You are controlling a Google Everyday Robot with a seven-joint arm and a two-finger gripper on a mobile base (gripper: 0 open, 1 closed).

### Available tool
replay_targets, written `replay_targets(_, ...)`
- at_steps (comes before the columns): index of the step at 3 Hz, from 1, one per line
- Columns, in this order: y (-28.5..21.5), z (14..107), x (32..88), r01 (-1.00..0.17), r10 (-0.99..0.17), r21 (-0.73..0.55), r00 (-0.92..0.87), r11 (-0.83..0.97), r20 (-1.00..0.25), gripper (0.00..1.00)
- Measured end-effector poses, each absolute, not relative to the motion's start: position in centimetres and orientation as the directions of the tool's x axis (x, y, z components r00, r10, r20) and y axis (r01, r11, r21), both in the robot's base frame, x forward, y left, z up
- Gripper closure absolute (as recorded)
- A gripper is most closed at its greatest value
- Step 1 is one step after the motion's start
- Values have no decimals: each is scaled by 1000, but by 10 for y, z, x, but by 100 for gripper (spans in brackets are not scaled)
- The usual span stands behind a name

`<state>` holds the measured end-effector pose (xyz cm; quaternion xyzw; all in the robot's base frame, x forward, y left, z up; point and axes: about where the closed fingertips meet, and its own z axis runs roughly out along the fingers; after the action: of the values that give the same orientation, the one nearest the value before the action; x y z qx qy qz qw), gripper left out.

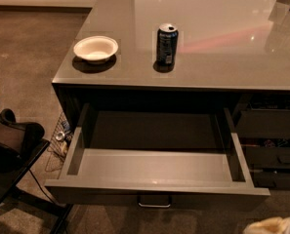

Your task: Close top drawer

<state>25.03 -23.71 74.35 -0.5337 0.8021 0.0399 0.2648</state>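
I'm in what looks like an office: brown floor point(27, 48) underfoot, a black chair point(10, 145) at the left, a big glossy grey worktop point(222, 57) with the wide top drawer point(154, 167) hanging open beneath. A white bowl point(95, 48) and a drink can point(167, 44) sit on top. My claw point(274, 225) shows pale at the bottom right corner

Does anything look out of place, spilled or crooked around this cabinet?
Only the top drawer stands out: it is pulled far out, though it sits straight. The bowl and can stand upright on the countertop, nothing spilled. The gripper shows at the bottom right corner, apart from the drawer.
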Motion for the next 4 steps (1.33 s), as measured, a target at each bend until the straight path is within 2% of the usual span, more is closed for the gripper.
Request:
replay_targets(1, -215, 668, 237, -880, -782, -167, -291, 445, -551, 100)
replay_targets(2, -203, 616, 254, -870, -732, -156, -283, 468, -620, 100)
replay_targets(4, -187, 560, 320, -876, -675, -131, -254, 464, -693, 100)
